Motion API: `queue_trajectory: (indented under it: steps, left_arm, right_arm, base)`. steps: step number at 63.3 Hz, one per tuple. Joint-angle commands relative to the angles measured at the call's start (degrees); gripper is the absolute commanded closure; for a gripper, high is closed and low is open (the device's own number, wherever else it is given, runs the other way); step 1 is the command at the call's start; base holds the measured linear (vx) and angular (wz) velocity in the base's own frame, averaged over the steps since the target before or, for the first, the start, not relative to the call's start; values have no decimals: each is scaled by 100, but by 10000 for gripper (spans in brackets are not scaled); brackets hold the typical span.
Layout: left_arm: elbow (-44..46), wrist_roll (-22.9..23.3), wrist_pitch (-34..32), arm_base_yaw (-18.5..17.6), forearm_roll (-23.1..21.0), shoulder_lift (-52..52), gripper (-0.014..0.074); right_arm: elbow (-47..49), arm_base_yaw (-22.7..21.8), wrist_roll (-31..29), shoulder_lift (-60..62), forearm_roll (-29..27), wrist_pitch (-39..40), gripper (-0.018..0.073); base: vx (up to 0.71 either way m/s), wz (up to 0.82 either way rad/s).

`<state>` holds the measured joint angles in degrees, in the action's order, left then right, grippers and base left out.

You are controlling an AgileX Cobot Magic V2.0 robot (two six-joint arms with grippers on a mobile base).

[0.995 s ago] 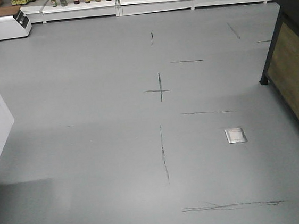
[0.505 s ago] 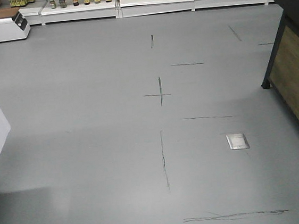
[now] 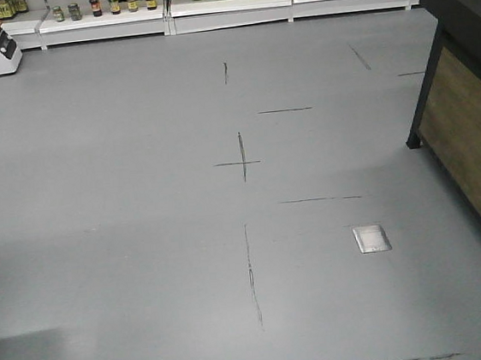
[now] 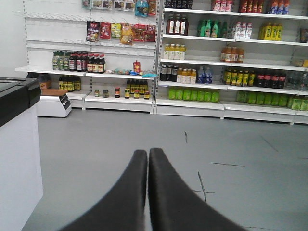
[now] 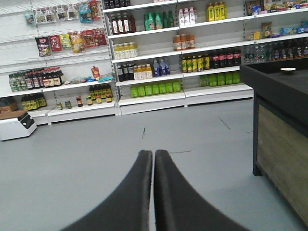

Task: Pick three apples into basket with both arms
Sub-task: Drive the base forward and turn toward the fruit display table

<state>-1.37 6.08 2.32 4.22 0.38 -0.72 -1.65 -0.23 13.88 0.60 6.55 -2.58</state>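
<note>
So the left gripper (image 4: 147,155) has its two black fingers (image 4: 122,192) pressed together tip to tip with nothing between them, pointing out over the grey floor (image 4: 240,144). The right gripper (image 5: 153,155) is the same deal. Its two fingers are closed against each other with only a hairline seam showing, and it holds nothing.

Stuff around: in the left wrist view there's one white counter (image 4: 17,159) with a black top, right at the left edge and near the gripper. Further back, one white boxy machine (image 4: 54,103) sits on the floor by the store shelves (image 4: 192,103). The shelves run across the whole back wall, loaded with bottles and jars, including a row of green bottles (image 4: 192,95) on a low tier.

In the right wrist view, one stand (image 5: 281,144) with a black top and a wood-panel side fills the right edge. A small white round thing (image 5: 288,70) lies on top of it, too small to tell what it is.

The front view is nearly all floor. There's one cross-shaped black mark (image 3: 242,161) in the middle, with several thin dark lines around it. One square metal floor plate (image 3: 371,238) sits lower right of the cross, short of the stand.

As for the three apples and the basket, none of the three views shows them, so I can't tell where they are or how they look.
</note>
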Motion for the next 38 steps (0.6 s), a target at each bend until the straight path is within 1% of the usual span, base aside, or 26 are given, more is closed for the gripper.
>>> queue_trajectory:
  steps: [1,38]
  left_arm:
    - [-136,12,-459,-7,-38,-82,603]
    - [-136,12,-459,-7,-38,-82,603]
  right_arm:
    - [-78,-30,-30,65,61,422,561]
    - [-78,-30,-30,65,61,417,561]
  base:
    - [16,2]
    - [19,3]
